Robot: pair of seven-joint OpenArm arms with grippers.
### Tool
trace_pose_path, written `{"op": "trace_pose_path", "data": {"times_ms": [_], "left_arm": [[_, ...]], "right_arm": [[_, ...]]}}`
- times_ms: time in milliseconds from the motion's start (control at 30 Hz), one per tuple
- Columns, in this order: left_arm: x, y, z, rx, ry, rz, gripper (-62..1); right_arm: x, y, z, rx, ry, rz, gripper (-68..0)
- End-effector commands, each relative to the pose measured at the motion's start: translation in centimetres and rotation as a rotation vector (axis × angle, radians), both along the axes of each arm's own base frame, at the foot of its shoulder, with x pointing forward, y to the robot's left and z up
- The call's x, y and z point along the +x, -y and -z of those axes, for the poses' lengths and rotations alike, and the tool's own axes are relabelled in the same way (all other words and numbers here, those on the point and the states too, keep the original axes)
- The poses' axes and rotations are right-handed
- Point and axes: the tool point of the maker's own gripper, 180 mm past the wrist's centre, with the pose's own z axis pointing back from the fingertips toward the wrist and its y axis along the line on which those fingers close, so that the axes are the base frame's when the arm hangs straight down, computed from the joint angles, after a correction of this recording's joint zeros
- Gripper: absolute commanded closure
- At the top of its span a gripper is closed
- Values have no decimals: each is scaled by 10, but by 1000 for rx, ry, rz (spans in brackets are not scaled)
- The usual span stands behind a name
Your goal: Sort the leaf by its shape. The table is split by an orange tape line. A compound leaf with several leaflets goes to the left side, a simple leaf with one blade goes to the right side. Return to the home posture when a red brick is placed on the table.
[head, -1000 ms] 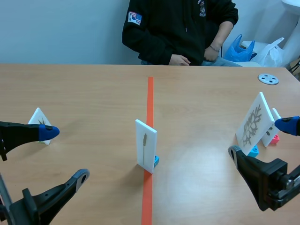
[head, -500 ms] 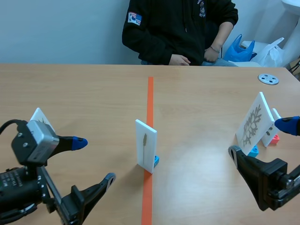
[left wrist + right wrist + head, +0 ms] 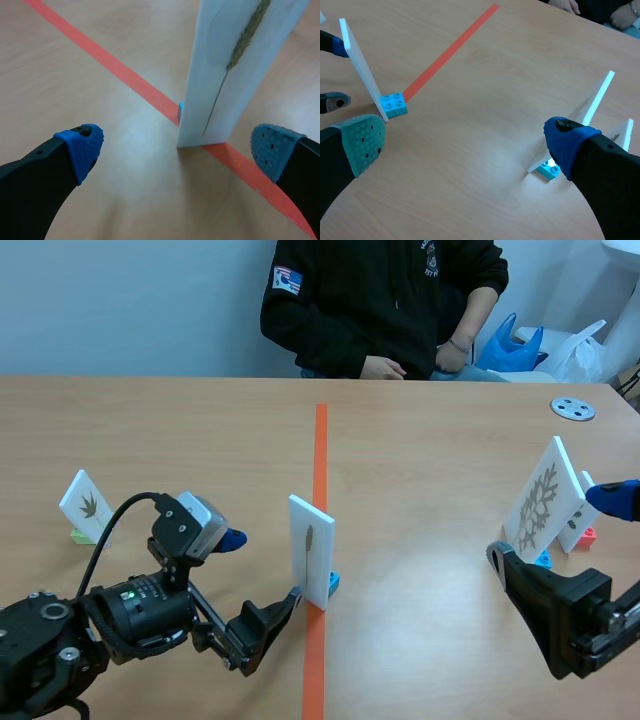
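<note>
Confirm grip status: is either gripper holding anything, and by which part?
Nothing held. Left gripper open with the centre card ahead of it, untouched; right gripper open, empty.

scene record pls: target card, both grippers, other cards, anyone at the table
target: white card with a thin grass-like sprig, upright on a blue brick, on the orange tape line
left gripper: open, card in the gap just ahead of its fingertips, no contact seen
right gripper: open, low on the right side, holding nothing
left side: small leaf card
right side: large leaf card, smaller card behind it
person: seated across the table
</note>
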Motion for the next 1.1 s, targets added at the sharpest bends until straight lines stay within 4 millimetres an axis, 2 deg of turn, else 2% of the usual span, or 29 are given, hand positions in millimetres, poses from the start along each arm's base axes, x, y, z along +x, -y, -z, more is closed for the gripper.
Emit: {"op": "trace_pose_path", "data": {"times_ms": [0,233,467,633,900,1067], "left_arm": [[7,10,-12,-17,52,7,-623],[15,22,-6,-12,62,-7,-623],[18,23,-7,0,85,-23,-535],[19,26,-13,-25,108,-27,-535],[20,41,-19,-70,112,-30,-533],[18,46,-21,-85,108,-24,-433]], "right_arm": [[5,-2,-12,3,40,-8,-679],[5,-2,-12,3,40,-8,-679],[5,-2,-12,4,41,-8,-679],[5,-2,-12,4,41,-8,-679],[5,-2,-12,4,41,-7,-679],[5,-2,-12,4,41,-7,-679]]}}
